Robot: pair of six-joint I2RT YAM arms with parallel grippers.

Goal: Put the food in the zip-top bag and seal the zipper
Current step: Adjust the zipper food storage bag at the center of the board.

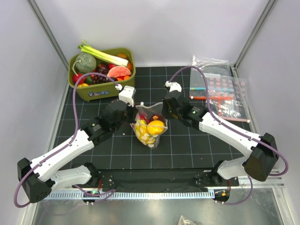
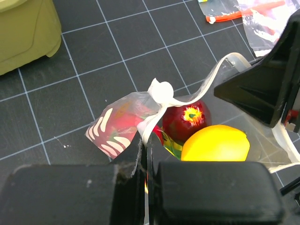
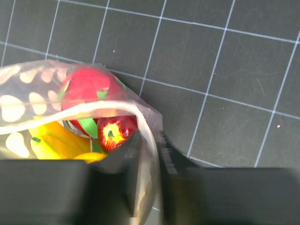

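Seen from above, the bag stands mid-table with the food inside, and the left gripper and right gripper are at opposite ends of its mouth. In the left wrist view, the fingers clamp the zipper, which runs rightward toward the other arm. In the right wrist view, that gripper pinches the bag's right rim.

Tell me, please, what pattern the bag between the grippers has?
Pale cream dots on the clear bag; the right wrist view shows it best.
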